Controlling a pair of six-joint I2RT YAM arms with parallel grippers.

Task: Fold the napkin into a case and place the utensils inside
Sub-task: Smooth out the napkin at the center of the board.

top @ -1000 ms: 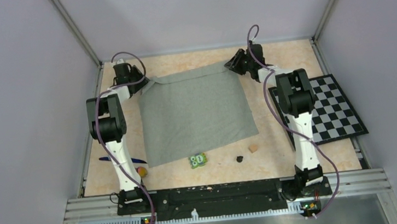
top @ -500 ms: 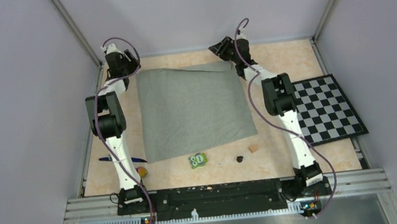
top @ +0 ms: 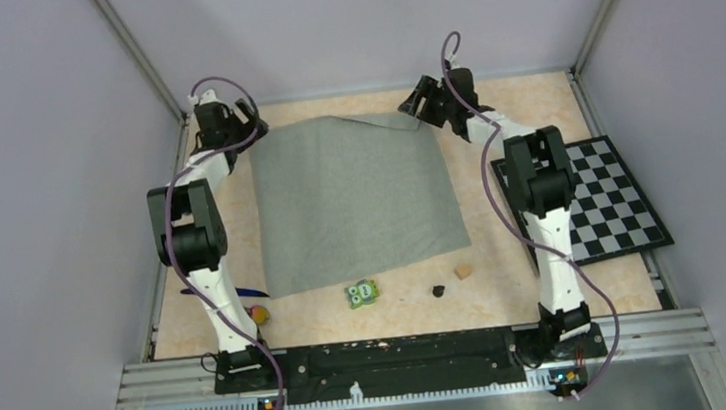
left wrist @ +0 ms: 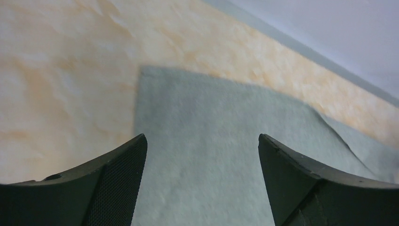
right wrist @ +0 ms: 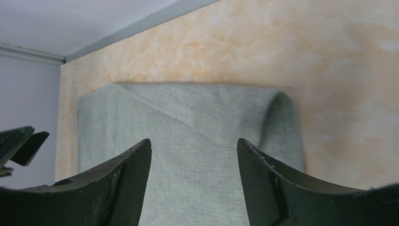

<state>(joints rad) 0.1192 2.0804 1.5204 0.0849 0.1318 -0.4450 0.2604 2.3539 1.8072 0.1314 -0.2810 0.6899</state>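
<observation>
Both hands just let go. The left hand [left wrist: 202, 141] and right hand [right wrist: 194, 143] are now spread wide with nothing between the fingers. Each hovers over its own far corner of the soft plain grey cloth napkin [top: 354, 206]. A second ago they were on those corners, pulling the far edge out.

The napkin now lies open in the middle of the marbled beige surface [top: 550, 107], mostly flat. Its far-right corner is curled over on itself, and there is a slight ridge along the far edge. My read: spreading isn't done, no fold is made yet, and the case isn't started.

Around it:
- **Near left:** the slim dark blue toy utensil [top: 190, 291] and the toy utensil with a round yellow-orange head [top: 261, 313], partly behind the left arm, beside the napkin's near-left corner.
- **Just off the near edge:** a green owl-faced block [top: 362, 292], a small black piece [top: 438, 289] and a small tan cube [top: 463, 271]. These could crowd a grab at the near edge.
- **Right:** a black-and-white checkerboard mat [top: 605, 202], apart from the cloth.
</observation>
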